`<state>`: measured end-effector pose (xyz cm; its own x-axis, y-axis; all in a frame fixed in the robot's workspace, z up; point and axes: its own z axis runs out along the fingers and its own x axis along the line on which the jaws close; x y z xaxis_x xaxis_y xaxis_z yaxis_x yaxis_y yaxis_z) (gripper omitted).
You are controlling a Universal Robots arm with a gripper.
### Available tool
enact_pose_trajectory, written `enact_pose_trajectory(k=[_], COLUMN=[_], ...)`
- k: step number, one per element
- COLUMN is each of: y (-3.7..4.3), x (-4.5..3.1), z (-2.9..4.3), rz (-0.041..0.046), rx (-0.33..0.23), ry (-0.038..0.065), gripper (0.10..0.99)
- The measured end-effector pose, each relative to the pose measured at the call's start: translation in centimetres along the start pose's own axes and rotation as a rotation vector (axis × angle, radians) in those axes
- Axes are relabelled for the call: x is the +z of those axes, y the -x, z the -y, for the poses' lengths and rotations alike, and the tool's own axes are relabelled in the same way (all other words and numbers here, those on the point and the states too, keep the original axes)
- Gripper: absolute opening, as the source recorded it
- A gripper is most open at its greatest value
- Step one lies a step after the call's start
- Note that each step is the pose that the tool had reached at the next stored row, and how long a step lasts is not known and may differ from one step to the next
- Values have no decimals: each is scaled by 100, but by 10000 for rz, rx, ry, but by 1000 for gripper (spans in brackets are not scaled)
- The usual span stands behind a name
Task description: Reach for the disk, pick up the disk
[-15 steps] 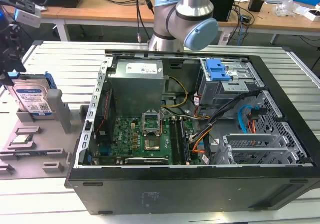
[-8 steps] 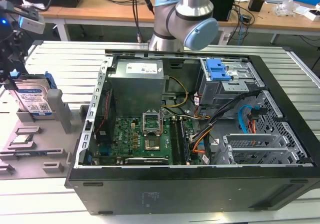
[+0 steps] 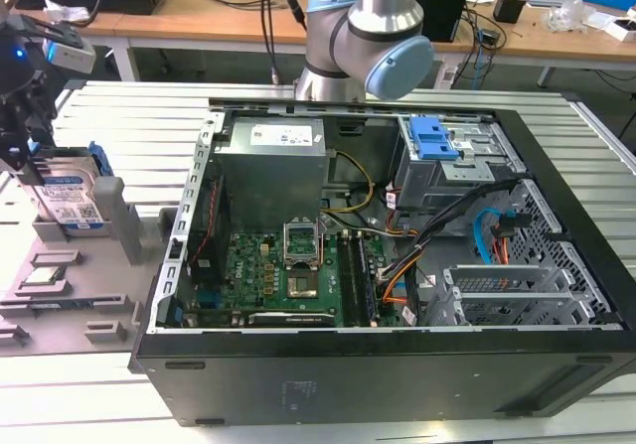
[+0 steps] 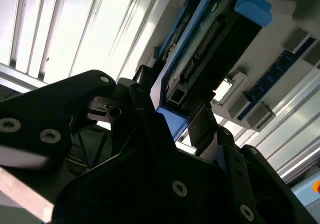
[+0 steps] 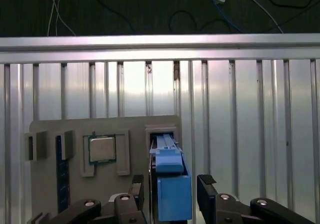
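Silver metal and blue plastic: the disk (image 3: 72, 204) stands on edge in a slot of a grey holder (image 3: 111, 216) and sits directly between the two arms of the pincer (image 3: 30, 161). In the first wrist view the pincer (image 5: 171, 186) straddles the disk's (image 5: 167, 159) blue rail edge-on, with one of its black fingers (image 5: 207, 196) on either flank. Jaws are apart, and a thin dark gap shows on each side, so nothing is clamped. The second wrist view shows the disk (image 4: 200, 48) from a slant, its connector edge and blue rail running away from the pincer (image 4: 175, 108), whose black body crowds the foreground. A small square silver chip (image 5: 102, 149) lies flat in its own recess of the holder, near the pincer and just beside the disk's slot. The holder rests on a slatted aluminium desk (image 3: 119, 116). Well apart from the pincer, an open black computer case (image 3: 397, 384) lies on the same desk, its green board exposed and a blue latch (image 3: 434, 138) on its drive cage.
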<state>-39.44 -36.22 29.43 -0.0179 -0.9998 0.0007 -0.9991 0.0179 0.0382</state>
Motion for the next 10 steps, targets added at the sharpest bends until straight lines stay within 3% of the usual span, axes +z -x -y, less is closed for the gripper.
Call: enact_pose_trajectory(k=[3, 7, 10], y=[1, 1, 1], x=[47, 52, 54], z=[2, 2, 2], rz=[-1, -1, -2], rx=[-6, -14, -19], ry=[0, 1, 0], gripper=[545, 533, 369])
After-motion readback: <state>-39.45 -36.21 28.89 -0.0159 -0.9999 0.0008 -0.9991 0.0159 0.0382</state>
